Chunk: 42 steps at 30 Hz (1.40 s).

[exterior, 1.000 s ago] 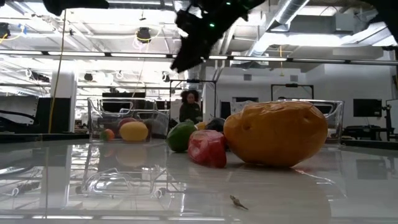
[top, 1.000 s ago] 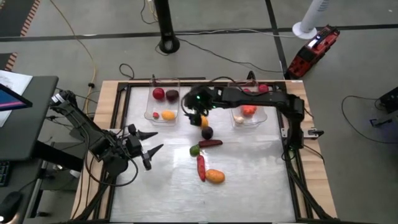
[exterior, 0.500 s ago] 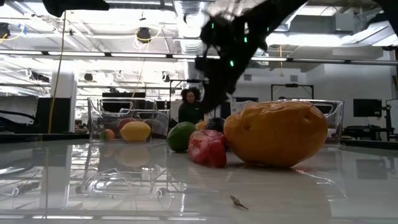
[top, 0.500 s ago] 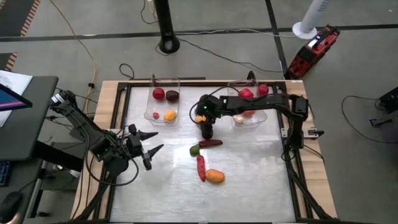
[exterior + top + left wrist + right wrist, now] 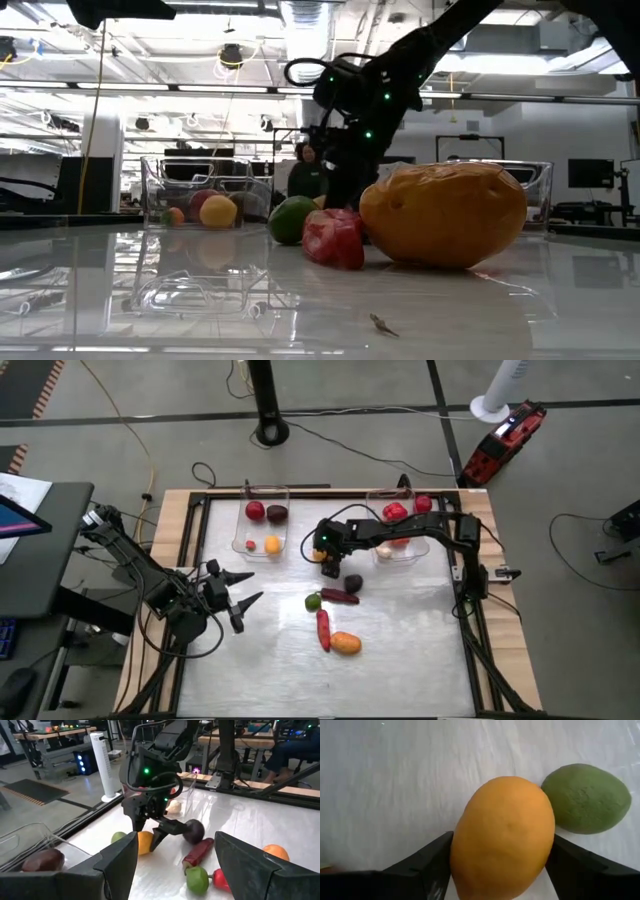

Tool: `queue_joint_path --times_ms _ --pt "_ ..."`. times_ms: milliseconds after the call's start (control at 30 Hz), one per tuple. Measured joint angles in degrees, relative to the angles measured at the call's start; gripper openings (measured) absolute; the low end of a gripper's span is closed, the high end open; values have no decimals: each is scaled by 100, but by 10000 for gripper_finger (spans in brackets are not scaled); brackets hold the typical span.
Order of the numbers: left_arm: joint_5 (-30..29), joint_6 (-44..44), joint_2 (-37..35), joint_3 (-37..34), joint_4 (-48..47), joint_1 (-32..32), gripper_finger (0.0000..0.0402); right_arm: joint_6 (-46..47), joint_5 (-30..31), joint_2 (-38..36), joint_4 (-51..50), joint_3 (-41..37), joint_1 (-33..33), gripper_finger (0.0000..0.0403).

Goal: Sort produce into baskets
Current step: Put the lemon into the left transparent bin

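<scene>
My right gripper [image 5: 328, 567] is down at the table's middle, shut on an orange-yellow fruit [image 5: 502, 837]. A green fruit [image 5: 585, 797] lies right beside that fruit. Near them on the table lie a dark purple round fruit [image 5: 353, 582], a dark red chili [image 5: 338, 596], a green fruit [image 5: 313, 601], a red chili [image 5: 323, 628] and an orange lumpy piece [image 5: 346, 644]. Two clear baskets [image 5: 262, 540] [image 5: 405, 552] stand at the far edge, each with some produce inside. My left gripper [image 5: 243, 603] waits open at the table's left side, holding nothing. My right gripper pinches the orange-yellow fruit by its two opposite sides [image 5: 462, 847], one finger [image 5: 427, 865] on each. The fingers come from above, slanting down. The fruit rests on the table; its underside is hidden.
A red-and-black device [image 5: 503, 443] and a white stand [image 5: 497, 395] are on the floor beyond the far right corner. A black frame [image 5: 200, 510] borders the table. The strip along the near edge of the white tabletop [image 5: 400, 660] holds no objects.
My right gripper has come down from above the far middle onto the table, and its fingers now stand on either side of the orange-yellow fruit. The dark purple round fruit has shifted a little toward the table's right and near edges.
</scene>
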Motion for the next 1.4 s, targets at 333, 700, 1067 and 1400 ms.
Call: queue_joint_path --times_ms 333,700,1067,1400 --pt "-8 -17 0 0 4 0 250 -48 64 -481 -94 0 119 290" --pt "16 -114 4 0 29 192 250 -202 -196 -571 3517 54 275 306" --pt "50 -110 7 2 -11 195 250 -547 -513 388 2289 1773 240 363" --pt "280 -144 7 2 -7 195 250 -1011 -59 264 -573 2514 19 391"
